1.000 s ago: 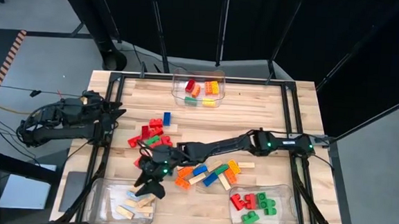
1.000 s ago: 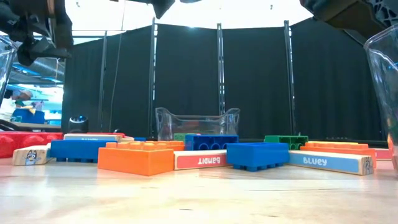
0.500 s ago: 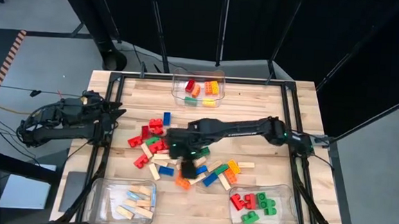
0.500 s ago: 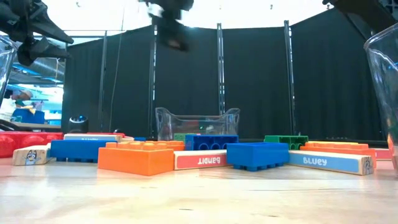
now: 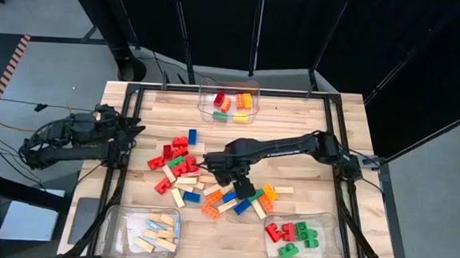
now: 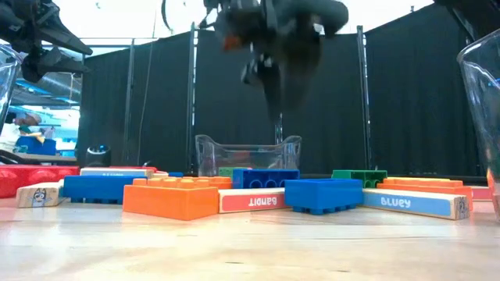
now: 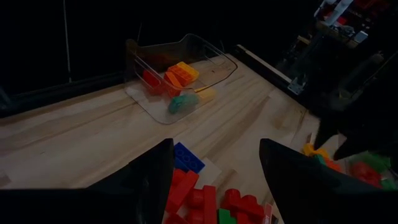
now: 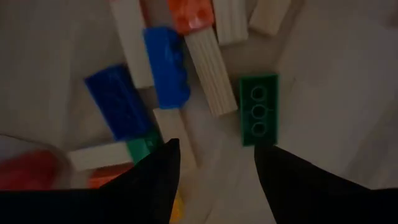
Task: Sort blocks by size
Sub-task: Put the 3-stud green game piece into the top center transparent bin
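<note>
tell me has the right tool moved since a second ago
Yes. In the high view the right tool has swung from beside the bin of wooden bars back over the loose block pile, toward the red-and-green bin.

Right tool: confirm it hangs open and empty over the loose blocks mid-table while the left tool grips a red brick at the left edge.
Wrong about the left tool: its wrist view shows it open and empty. The right tool does hang open and empty above the loose blocks.

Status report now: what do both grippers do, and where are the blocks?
Right gripper open, empty, above loose blocks mid-table. Left gripper open, waiting at left edge. Three clear bins part filled. Nothing blocking.
</note>
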You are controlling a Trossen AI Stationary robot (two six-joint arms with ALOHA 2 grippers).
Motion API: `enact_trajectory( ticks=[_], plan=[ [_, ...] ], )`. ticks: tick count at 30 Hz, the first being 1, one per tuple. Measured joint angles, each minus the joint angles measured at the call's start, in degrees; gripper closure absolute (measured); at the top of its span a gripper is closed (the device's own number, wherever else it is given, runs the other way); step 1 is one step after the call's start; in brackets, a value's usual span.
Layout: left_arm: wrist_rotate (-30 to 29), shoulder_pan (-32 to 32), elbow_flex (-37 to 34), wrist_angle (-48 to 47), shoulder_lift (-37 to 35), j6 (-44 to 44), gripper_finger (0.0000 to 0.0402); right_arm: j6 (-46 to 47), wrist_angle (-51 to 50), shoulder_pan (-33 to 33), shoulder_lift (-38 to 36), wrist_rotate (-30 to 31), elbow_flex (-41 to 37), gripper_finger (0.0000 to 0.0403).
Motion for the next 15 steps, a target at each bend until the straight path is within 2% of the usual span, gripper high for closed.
enact_trajectory(
  ticks=[4, 11, 15],
  plan=[
    [0.0, 0.0, 0.0, 0.0, 0.0, 0.0, 0.0156, -1.3, 4.4, -0.7, 0.3, 1.8, -6.1, 0.0151],
    [0.0, 0.0, 0.0, 0.0, 0.0, 0.0, 0.0156, -1.6, 10.9, -1.7, 0.2, 5.6, -9.6, 0.0079],
    [-0.5, 0.0, 0.0, 0.0, 0.0, -0.4, 0.0156, -2.3, 15.3, -2.3, 0.1, 5.0, -12.0, 0.0069]
  ],
)
